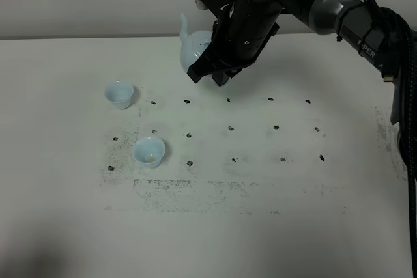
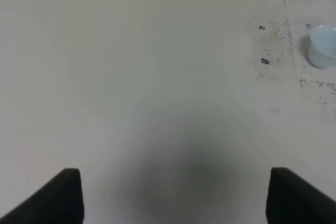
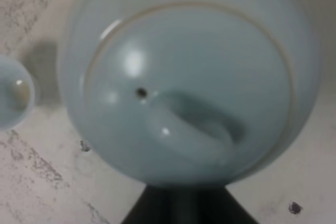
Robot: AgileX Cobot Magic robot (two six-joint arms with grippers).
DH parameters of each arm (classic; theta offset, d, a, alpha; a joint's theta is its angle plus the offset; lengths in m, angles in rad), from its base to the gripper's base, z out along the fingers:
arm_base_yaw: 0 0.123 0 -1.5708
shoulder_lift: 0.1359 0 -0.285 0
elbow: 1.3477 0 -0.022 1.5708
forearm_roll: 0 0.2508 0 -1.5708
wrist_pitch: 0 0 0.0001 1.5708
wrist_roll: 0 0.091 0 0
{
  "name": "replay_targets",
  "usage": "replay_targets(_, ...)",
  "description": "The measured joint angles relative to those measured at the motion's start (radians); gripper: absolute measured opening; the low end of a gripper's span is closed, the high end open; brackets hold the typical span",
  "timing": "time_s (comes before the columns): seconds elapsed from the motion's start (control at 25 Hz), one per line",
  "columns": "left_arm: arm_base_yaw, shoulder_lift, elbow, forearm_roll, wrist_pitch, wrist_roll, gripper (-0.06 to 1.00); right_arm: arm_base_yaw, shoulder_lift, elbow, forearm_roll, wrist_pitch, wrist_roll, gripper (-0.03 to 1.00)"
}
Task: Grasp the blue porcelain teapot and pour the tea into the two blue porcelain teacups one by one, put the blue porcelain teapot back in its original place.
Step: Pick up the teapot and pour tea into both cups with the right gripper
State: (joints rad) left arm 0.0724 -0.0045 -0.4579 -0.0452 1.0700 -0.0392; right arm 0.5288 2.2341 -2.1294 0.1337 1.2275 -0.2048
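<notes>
A: Well, glossy, round, pale blue-white: the blue porcelain teapot (image 1: 194,47), clamped in the right pincer (image 1: 208,77) at the far middle of the tabletop (image 1: 65,226).
B: Domed lid with a tiny vent hole and a loop knob, thin spout pointing up. And the cups?
A: Farther teacup (image 1: 120,94) and nearer teacup (image 1: 149,151), flared, handleless, upright on matte white among scuffed dark dots.
B: Left pincer (image 2: 181,198)?
A: Spread apart, holding nothing.
B: Any writing?
A: Only "PER" legible on the grey arm (image 1: 365,27).
</notes>
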Motion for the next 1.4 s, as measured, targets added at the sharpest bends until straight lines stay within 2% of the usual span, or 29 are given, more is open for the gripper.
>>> replay_targets(0.36, 0.000, 0.000, 0.000, 0.000, 0.000, 0.000, 0.68, 0.013, 0.002, -0.033, 0.022, 0.000, 0.003, 0.06)
replay_targets(0.76, 0.000, 0.000, 0.000, 0.000, 0.000, 0.000, 0.68, 0.014, -0.027, -0.042, 0.087, -0.086, 0.004, 0.06)
replay_targets(1.12, 0.000, 0.000, 0.000, 0.000, 0.000, 0.000, 0.68, 0.014, -0.029, 0.105, 0.095, -0.264, 0.025, 0.06)
replay_targets(1.4, 0.000, 0.000, 0.000, 0.000, 0.000, 0.000, 0.68, 0.014, -0.029, 0.207, 0.107, -0.420, -0.036, 0.06)
